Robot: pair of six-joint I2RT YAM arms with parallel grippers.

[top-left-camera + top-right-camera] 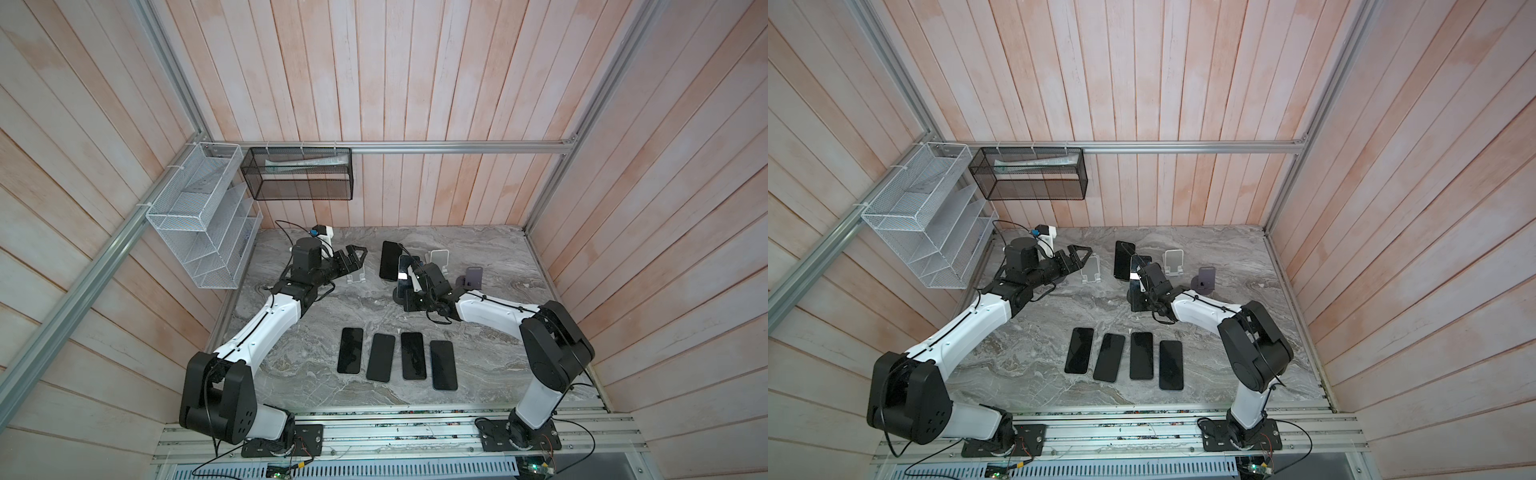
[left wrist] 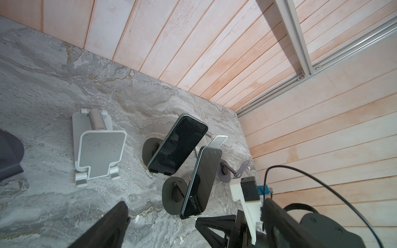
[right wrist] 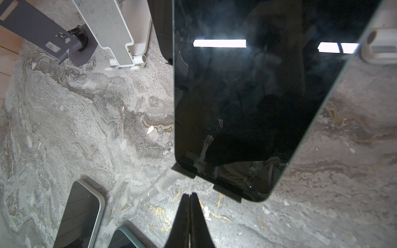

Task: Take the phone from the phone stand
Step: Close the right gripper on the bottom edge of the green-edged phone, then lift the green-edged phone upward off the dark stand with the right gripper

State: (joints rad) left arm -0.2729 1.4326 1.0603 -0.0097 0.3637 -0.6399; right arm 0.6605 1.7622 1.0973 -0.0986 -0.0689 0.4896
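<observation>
Grey marble swirls, ochre veins on worktop (image 1: 498, 357). Black: right pincer (image 3: 190, 196), left pincer (image 1: 360, 257). Just ahead of right pincer, phone (image 3: 247, 96): glossy black glass, greenish rim; its phone stand (image 2: 168, 204) dark grey. Ahead of left pincer, silver stand (image 2: 101, 150): speckled grey pad, pale rim. Beyond right pincer, purple stand (image 1: 473, 277). Washed pale-pink plank walls (image 1: 415, 83). Mesh: white basket (image 1: 195, 216), black basket (image 1: 299, 174).
</observation>
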